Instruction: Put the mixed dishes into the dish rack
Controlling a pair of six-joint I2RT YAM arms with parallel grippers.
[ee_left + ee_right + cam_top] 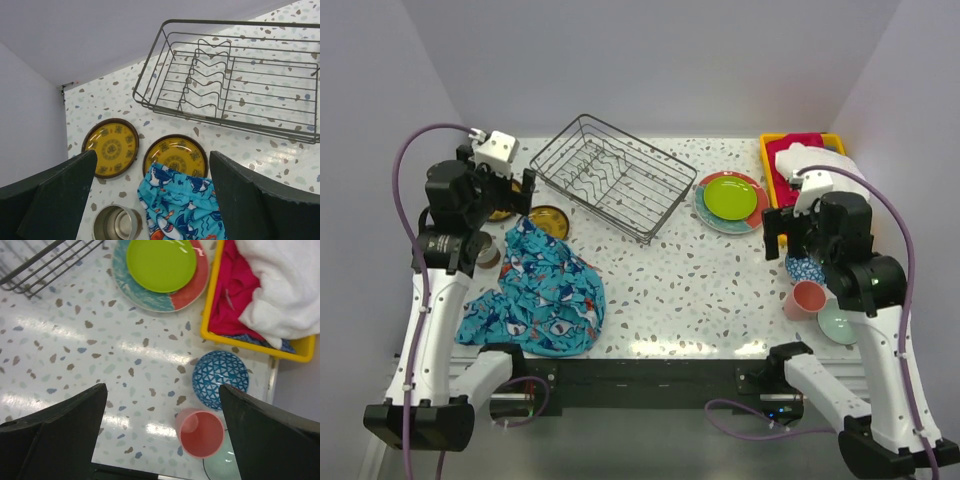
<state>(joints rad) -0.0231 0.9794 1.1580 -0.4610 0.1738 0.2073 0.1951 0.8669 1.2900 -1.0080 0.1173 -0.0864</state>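
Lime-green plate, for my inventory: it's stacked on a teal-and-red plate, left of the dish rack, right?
No: the lime-green plate is stacked on the teal-and-red plate, but right of the dish rack, as the top external view shows.

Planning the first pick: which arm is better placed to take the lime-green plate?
Right. The right gripper hangs open close to the lime-green plate on its side; the left gripper is far across, above the yellow plates.

Terrazzo table (720, 290): dish rack (610, 178), blue cloth (545, 290), yellow tray (211, 295), pink cup (201, 434), blue bowl (220, 379).
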